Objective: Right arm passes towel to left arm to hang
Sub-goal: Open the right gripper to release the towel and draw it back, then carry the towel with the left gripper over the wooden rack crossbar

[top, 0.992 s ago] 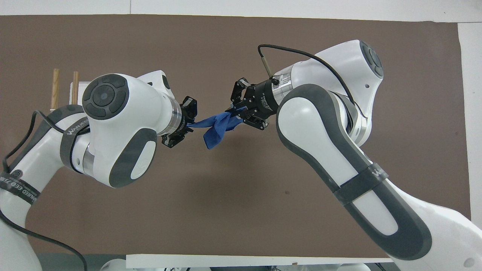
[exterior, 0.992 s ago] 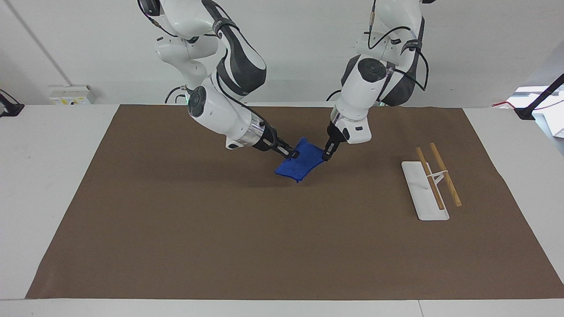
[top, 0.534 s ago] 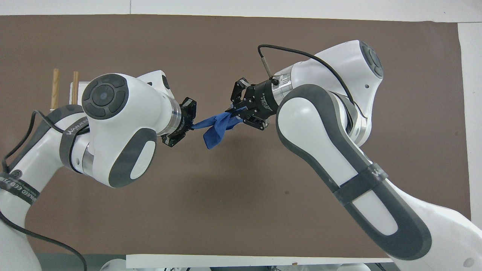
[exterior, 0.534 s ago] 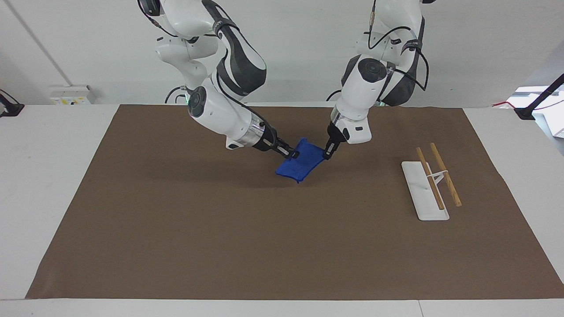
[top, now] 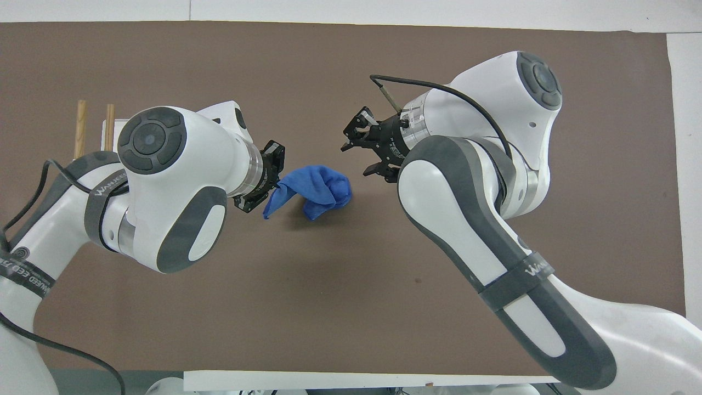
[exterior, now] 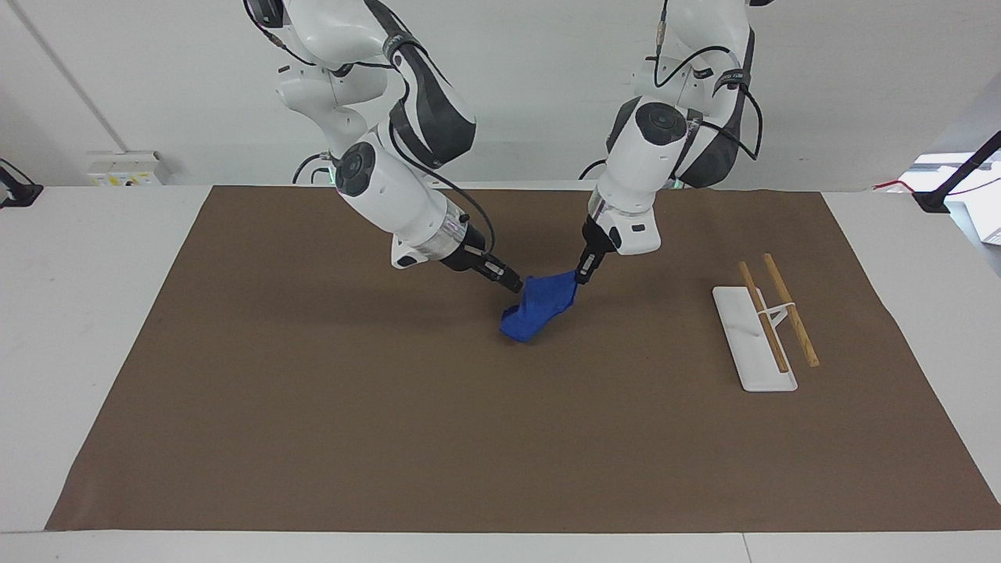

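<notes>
The blue towel (exterior: 539, 306) hangs bunched from my left gripper (exterior: 583, 275), which is shut on its upper corner, over the middle of the brown mat. In the overhead view the towel (top: 318, 188) droops from the left gripper (top: 272, 180). My right gripper (exterior: 514, 283) is open and empty just beside the towel; in the overhead view the right gripper (top: 362, 151) stands apart from the cloth with its jaws spread. I cannot tell whether the towel's lower end touches the mat.
A white rack base (exterior: 752, 340) with two wooden rods (exterior: 790, 309) stands on the mat (exterior: 313, 391) toward the left arm's end. In the overhead view only the rod ends (top: 80, 129) show past the left arm.
My right gripper has opened, let go of the towel and drawn back a little. The towel, stretched between both grippers before, now hangs bunched from the left gripper alone.
</notes>
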Robot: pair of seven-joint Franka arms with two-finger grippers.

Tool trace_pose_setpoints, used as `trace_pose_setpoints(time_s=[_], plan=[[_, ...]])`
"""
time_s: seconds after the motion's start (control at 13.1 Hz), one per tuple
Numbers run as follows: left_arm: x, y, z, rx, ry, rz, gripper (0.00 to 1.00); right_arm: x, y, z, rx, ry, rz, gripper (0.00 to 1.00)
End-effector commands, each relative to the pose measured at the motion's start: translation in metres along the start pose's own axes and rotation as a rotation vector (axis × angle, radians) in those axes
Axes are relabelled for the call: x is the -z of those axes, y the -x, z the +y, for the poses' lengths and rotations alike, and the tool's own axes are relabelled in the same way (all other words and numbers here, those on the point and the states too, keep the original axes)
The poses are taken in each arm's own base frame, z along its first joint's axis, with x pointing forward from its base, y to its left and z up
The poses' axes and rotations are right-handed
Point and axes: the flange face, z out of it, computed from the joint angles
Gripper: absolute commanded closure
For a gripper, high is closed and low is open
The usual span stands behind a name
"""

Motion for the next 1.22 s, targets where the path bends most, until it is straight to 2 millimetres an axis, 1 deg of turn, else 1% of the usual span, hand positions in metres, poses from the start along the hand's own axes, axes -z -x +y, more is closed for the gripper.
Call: trace_pose_setpoints(time_s=[0.0, 0.08, 0.15, 0.23, 0.38, 0.46, 0.53, 0.69, 0.76, 0.84, 0.92, 0.99, 1.07, 1.15], plan=[[0.050, -0.012, 0.014, -0.013, 0.023, 0.024, 1.00, 0.029, -0.024, 0.019, 0.186, 0.099, 0.127, 0.00], [0.069, -0.017, 0.020, -0.010, 0.042, 0.027, 1.00, 0.039, -0.036, 0.027, 0.241, 0.137, 0.165, 0.00], [0.088, -0.025, 0.023, -0.002, 0.062, 0.039, 1.00, 0.056, -0.051, 0.040, 0.295, 0.189, 0.195, 0.00], [0.107, -0.040, 0.024, -0.009, 0.076, 0.085, 1.00, 0.077, -0.064, 0.053, 0.372, 0.265, 0.215, 0.00], [0.134, -0.059, 0.020, -0.092, 0.055, 0.181, 1.00, 0.123, -0.083, 0.080, 0.494, 0.406, 0.218, 0.00], [0.147, -0.078, 0.014, -0.110, 0.018, 0.241, 1.00, 0.148, -0.092, 0.094, 0.522, 0.453, 0.210, 0.00], [0.153, -0.085, 0.008, -0.136, -0.046, 0.299, 0.99, 0.177, -0.099, 0.110, 0.543, 0.488, 0.186, 0.00], [0.159, -0.100, -0.013, -0.189, -0.190, 0.431, 0.99, 0.236, -0.100, 0.133, 0.569, 0.539, 0.183, 0.00], [0.160, -0.126, -0.023, -0.184, -0.240, 0.476, 0.99, 0.266, -0.096, 0.142, 0.564, 0.556, 0.188, 0.00], [0.164, -0.149, -0.030, -0.176, -0.253, 0.499, 0.99, 0.291, -0.093, 0.150, 0.553, 0.560, 0.177, 0.00], [0.160, -0.174, -0.039, -0.171, -0.267, 0.501, 0.99, 0.311, -0.084, 0.154, 0.539, 0.567, 0.163, 0.00], [0.156, -0.202, -0.053, -0.180, -0.252, 0.506, 0.99, 0.321, -0.076, 0.157, 0.544, 0.587, 0.150, 0.00], [0.146, -0.227, -0.068, -0.209, -0.211, 0.534, 0.99, 0.332, -0.066, 0.159, 0.594, 0.606, 0.147, 0.00], [0.143, -0.250, -0.078, -0.223, -0.178, 0.566, 1.00, 0.330, -0.062, 0.163, 0.630, 0.619, 0.108, 0.00]])
